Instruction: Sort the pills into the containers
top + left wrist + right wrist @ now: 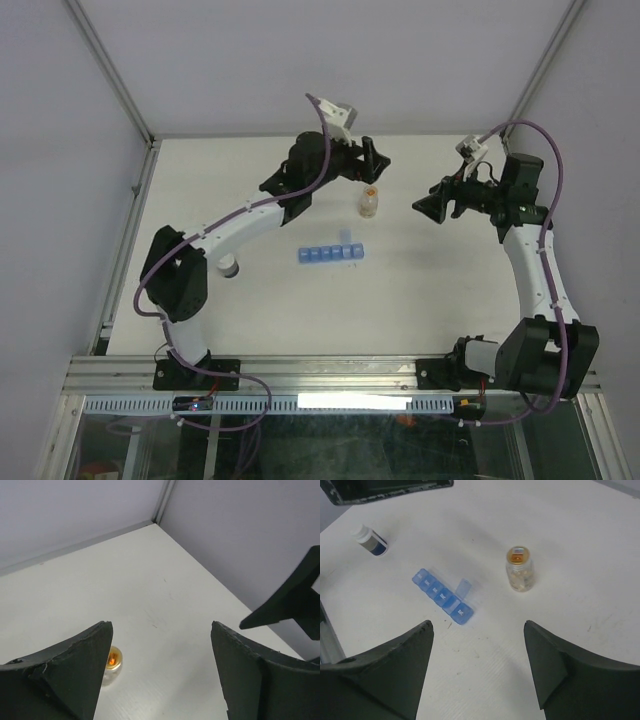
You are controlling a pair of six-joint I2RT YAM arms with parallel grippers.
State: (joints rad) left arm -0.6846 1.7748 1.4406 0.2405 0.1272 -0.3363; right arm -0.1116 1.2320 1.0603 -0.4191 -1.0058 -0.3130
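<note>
Both wide open, empty: left claw [161, 626], right claw [477, 623].

So the right gripper [477, 675] sits low in the shot, its two dark fingers [395, 675] spread wide with nothing between them. Past the gap, on the white table [580, 525], the blue containers strip [440, 595] lies diagonally, with one lid [463, 587] near the closer end flipped up. Off to its right, well apart, a small clear bottle [520, 570] stands upright with tan pills [520, 580] inside. Far left there's a little white-topped piece with a dark body [370, 540], standing upright. Something black [390, 490] cuts across the top-left corner, can't tell what.
</note>
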